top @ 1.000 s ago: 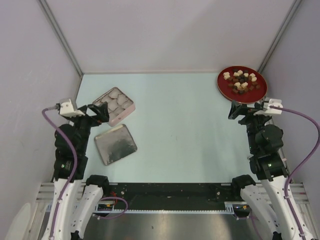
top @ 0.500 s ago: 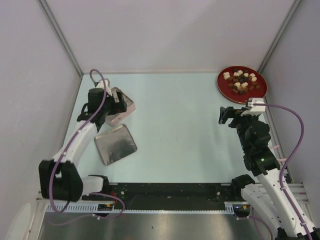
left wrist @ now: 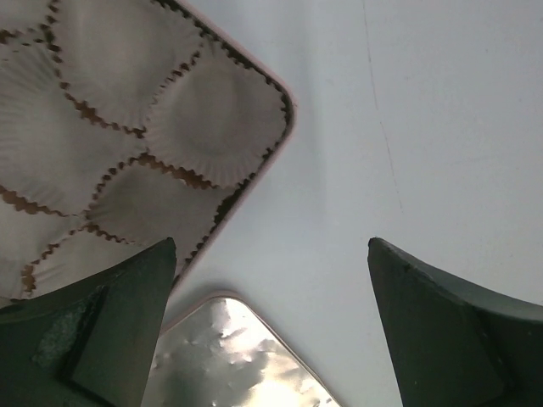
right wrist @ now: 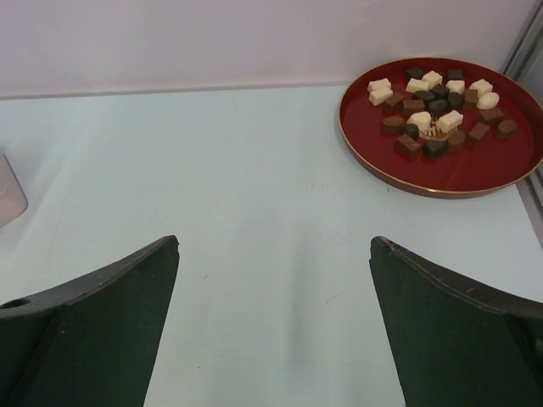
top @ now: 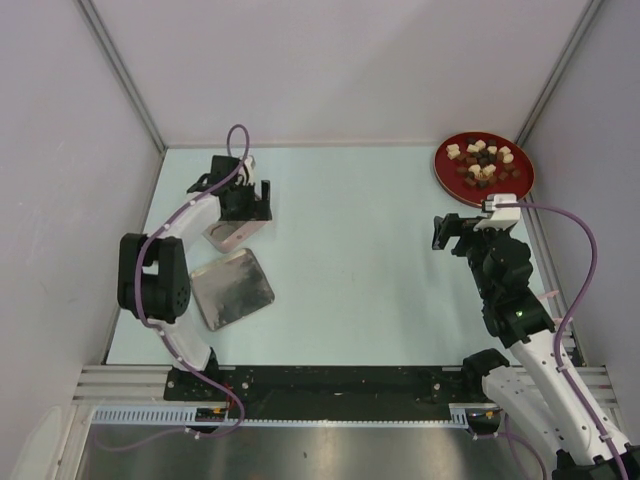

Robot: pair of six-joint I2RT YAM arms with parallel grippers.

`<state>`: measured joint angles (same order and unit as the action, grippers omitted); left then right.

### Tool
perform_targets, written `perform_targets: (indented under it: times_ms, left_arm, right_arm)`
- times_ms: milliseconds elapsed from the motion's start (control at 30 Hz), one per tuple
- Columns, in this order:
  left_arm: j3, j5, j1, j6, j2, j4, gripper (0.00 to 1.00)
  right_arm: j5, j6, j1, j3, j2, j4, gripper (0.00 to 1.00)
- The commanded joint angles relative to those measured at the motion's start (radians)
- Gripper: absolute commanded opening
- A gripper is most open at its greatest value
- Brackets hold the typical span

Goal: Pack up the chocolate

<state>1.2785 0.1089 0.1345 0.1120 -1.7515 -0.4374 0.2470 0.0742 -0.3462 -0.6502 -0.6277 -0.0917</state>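
Note:
The chocolate is several small dark, reddish-brown and cream chunks on a red plate at the far right; the chunks also show in the right wrist view on that plate. My right gripper is open and empty, near and left of the plate. The square tin with white paper cups lies at the far left. My left gripper hangs open and empty over the tin's corner.
The tin's silver lid lies flat just near of the tin, its corner between my left fingers. The tin's edge shows at the left of the right wrist view. Grey walls close the table on three sides.
My left arm has swung out from the near left to above the tin. My right gripper has moved a little left and away from the plate.

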Motion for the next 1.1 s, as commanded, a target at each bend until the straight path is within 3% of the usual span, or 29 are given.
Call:
perform_targets:
  times_ms: [0,400,833,1067]
  left_arm:
    - [0.047,-0.017,0.06,-0.052,-0.026,-0.049,1.0]
    - [0.054,-0.065,0.132,-0.043,-0.069,-0.061,1.0]
    - [0.122,0.003,0.339,0.061,-0.112,-0.073,1.0]
    - [0.062,0.034,0.441,0.17,-0.074,-0.05,1.0]
  right_arm:
    - [0.014,-0.011,-0.007,0.003,-0.004,0.041,1.0]
    - [0.015,-0.014,-0.024,0.007,0.0,0.047,1.0]
    - [0.014,-0.007,-0.034,0.007,0.029,0.038,1.0]
    - [0.011,0.009,-0.046,0.007,0.046,0.04,1.0]
